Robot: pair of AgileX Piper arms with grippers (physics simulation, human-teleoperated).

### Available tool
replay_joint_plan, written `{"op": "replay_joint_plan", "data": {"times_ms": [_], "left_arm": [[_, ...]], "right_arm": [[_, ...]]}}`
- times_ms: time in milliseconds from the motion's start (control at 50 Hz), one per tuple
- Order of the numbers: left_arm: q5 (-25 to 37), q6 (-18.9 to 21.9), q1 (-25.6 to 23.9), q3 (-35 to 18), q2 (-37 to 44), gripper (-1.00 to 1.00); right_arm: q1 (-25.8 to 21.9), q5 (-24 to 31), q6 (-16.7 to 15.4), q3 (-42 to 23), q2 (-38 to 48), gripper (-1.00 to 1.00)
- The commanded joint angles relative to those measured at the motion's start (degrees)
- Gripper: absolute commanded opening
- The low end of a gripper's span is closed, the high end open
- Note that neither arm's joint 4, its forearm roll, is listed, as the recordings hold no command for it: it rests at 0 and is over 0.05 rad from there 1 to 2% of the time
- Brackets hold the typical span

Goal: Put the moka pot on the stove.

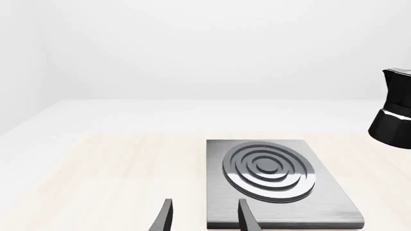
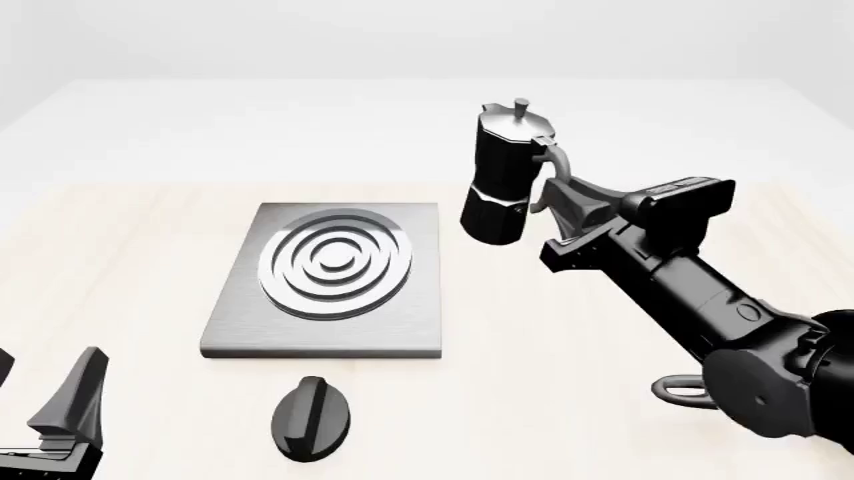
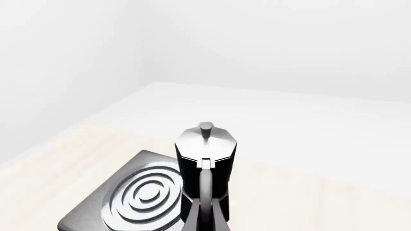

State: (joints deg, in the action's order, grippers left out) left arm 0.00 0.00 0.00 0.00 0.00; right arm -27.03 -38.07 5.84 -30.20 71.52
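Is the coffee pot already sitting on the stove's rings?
No, the moka pot hangs in the right claw, off to the side of the stove.

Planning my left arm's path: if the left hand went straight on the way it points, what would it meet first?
Probably the stove: it lies just ahead of the open left hand, slightly toward one finger's side. Height is unclear, so it may pass above.
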Motion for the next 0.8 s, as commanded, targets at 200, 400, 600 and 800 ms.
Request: {"op": "replay_joint_plan", "data": {"times_ms": [200,400,600,800], "left_arm": [[0.0,0.0,0.0,0.0,0.0,1.00],[0.0,0.0,0.0,0.0,0.0,1.00],[0.0,0.0,0.0,0.0,0.0,1.00],[0.0,0.0,0.0,0.0,0.0,1.00]], "right_arm": [[-3.0,-1.2,0.4,-10.5,9.4,-1.00],[-4.1,-1.4,0.5,-14.0,13.0,-1.00],[-4.9,-2.7,0.7,-16.5,15.9,-1.00],[-6.2,-4.6,0.9,-18.0,18.7,-1.00]]}}
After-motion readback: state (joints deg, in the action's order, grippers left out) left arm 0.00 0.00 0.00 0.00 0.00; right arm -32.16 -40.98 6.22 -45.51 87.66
